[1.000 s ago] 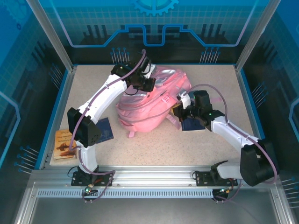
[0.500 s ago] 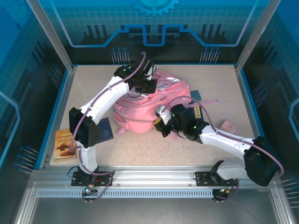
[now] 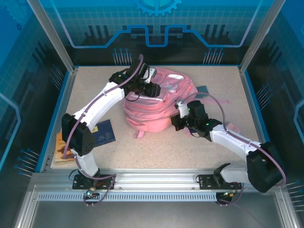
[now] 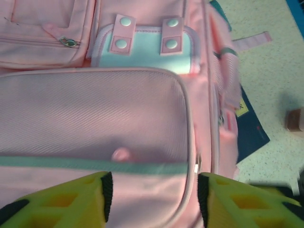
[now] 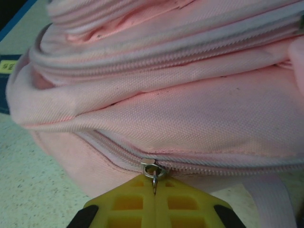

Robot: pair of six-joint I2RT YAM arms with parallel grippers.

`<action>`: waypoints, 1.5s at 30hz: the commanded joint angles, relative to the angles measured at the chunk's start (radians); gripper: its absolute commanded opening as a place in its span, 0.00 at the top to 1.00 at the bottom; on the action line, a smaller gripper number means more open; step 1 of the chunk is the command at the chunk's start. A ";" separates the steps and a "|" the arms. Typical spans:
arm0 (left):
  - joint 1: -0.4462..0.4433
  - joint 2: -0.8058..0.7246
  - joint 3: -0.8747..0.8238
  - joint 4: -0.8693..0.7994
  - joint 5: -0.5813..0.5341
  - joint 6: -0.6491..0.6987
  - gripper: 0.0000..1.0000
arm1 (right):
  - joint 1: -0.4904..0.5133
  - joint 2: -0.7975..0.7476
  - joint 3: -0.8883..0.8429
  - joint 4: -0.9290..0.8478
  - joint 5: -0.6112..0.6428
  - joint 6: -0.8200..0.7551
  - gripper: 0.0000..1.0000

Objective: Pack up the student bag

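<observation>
The student bag [image 3: 154, 111] lies face up in the middle of the tabletop [image 3: 218, 76], somewhat toward the far edge. The left arm reaches across to the bag's far-left side. There the left end effector [image 4: 154, 202] hangs just above the striped front pocket with its yellow fingers [image 4: 61, 206] spread and nothing between them. The right end effector [image 5: 154, 209] is at the bag's near-right side, clenched on the metal zipper pull [image 5: 153, 172] of the main zip, whose tip sits in the seam between the fingers. A dark blue book [image 3: 103, 133] lies flat toward the near-left corner, beside the left arm's elbow. A brown book [image 3: 61, 146] rests against the left edge, partly hidden by that arm. Another dark blue book [image 4: 249, 130] pokes out from under the bag's right side, with a loose pink strap [image 3: 216, 101] lying over it. A small pink block [image 3: 232, 127] sits near the right edge, close to the right forearm.
</observation>
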 commanded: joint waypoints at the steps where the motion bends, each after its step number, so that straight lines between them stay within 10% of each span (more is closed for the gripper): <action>1: 0.006 -0.069 -0.066 -0.005 0.082 0.165 0.44 | -0.079 0.039 0.057 -0.015 -0.056 0.003 1.00; 15: -0.079 0.092 -0.058 -0.004 -0.032 0.556 0.41 | -0.196 0.140 0.185 -0.085 -0.155 -0.074 1.00; 35: -0.100 0.257 0.033 0.077 -0.119 0.632 0.54 | -0.195 0.121 0.161 -0.101 -0.195 -0.092 1.00; 45: -0.100 0.244 0.015 0.191 -0.147 0.421 1.00 | -0.064 0.054 0.033 -0.034 -0.174 -0.054 1.00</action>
